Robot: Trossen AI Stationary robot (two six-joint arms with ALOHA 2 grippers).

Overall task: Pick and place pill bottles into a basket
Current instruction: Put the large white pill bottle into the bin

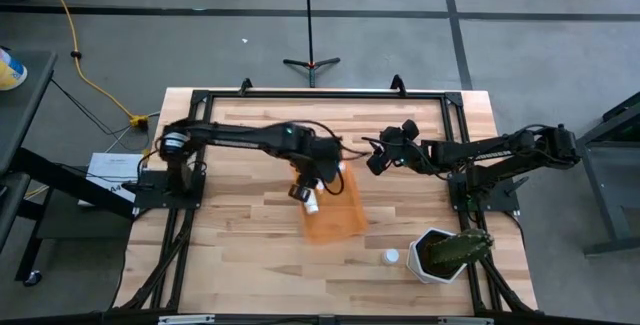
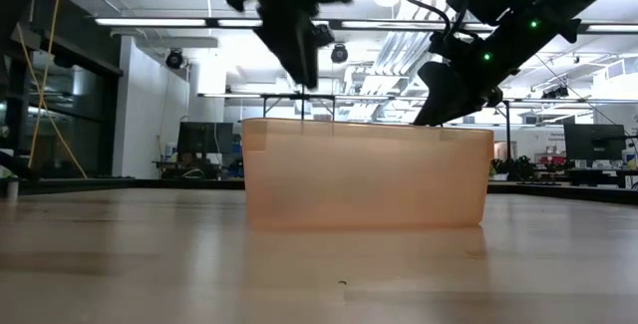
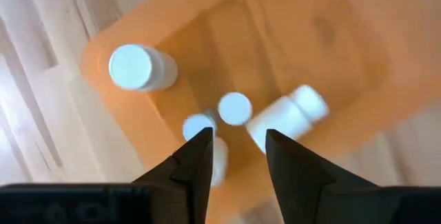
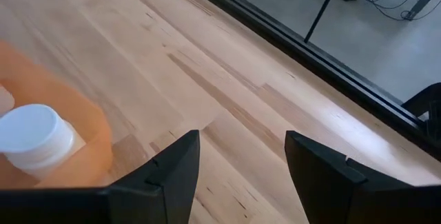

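The orange basket [image 1: 336, 208] stands mid-table and also shows in the low view [image 2: 364, 176]. My left gripper [image 1: 304, 189] hangs open above its left part, fingers pointing down [image 3: 238, 151]. Below it, inside the basket [image 3: 331, 38], are several white pill bottles: two with caps up [image 3: 234, 108] [image 3: 198, 126], and two lying on their sides [image 3: 288, 117]. Another bottle [image 1: 390, 257] stands on the table near the front right. My right gripper [image 1: 373, 162] is open and empty [image 4: 241, 162] by the basket's far right corner; its view shows one bottle [image 4: 34, 138].
A white pot with a green plant [image 1: 447, 254] stands at the front right, next to the loose bottle. A black frame [image 1: 320, 93] runs around the table. Bare wood lies to the left and in front of the basket.
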